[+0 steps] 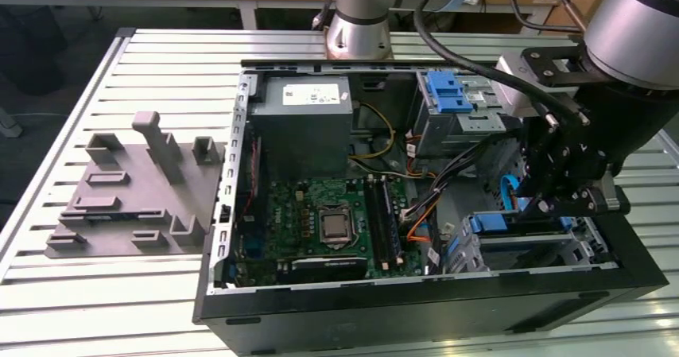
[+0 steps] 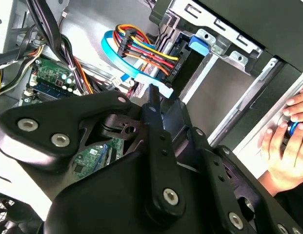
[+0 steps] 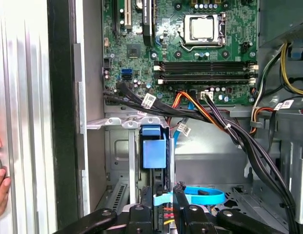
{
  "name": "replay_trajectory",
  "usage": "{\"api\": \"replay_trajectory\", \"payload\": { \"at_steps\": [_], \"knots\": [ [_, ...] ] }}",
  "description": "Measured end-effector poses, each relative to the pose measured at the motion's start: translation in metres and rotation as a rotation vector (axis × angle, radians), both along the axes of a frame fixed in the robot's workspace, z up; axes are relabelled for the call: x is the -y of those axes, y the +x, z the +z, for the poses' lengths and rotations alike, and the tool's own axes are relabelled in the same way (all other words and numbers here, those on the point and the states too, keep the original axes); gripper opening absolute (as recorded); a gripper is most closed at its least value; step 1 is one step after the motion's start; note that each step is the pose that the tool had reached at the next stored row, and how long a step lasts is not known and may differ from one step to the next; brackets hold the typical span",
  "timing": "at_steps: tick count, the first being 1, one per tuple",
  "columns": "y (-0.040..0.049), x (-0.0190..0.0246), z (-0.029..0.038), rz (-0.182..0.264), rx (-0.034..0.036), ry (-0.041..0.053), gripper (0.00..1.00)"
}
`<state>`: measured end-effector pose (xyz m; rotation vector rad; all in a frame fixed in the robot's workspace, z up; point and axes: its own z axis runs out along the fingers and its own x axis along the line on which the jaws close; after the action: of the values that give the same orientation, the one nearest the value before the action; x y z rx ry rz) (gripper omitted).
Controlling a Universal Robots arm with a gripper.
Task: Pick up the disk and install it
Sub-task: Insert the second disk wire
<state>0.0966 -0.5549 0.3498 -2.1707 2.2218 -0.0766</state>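
The disk (image 3: 154, 152) stands on edge in the drive cage at the open computer case's front corner, its blue carrier facing the first wrist view. It appears as a dark slab with a blue tab (image 2: 199, 44) in the second wrist view. In the exterior view its blue carrier (image 1: 511, 223) sits in the cage at the right. My gripper (image 3: 165, 197) reaches down into that cage, its black fingers (image 3: 150, 195) apart at the disk's near edge. A light-blue data cable (image 3: 202, 196) loops beside the fingertips.
Bundled power cables (image 3: 214, 119) cross above the cage, and the motherboard (image 1: 318, 222) lies beyond them. A grey power-supply box (image 1: 302, 122) and an upper drive bay with a blue latch (image 1: 446, 95) sit at the case's far side. A person's hand (image 2: 283, 141) rests outside the case. A grey fixture (image 1: 127, 190) stands at the exterior view's left.
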Motion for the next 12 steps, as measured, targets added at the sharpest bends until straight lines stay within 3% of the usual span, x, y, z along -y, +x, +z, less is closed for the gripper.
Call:
{"api": "replay_trajectory", "payload": {
  "at_steps": [4,6,12],
  "knots": [
    [0.0,0.0,0.0026,0.0,-0.0005,0.0001,0.24],
    [0.0,0.0,0.0034,0.0,-0.0007,0.0001,0.12],
    [0.0,0.0,0.0058,0.0,-0.0012,0.0001,0.11]
  ]
}}
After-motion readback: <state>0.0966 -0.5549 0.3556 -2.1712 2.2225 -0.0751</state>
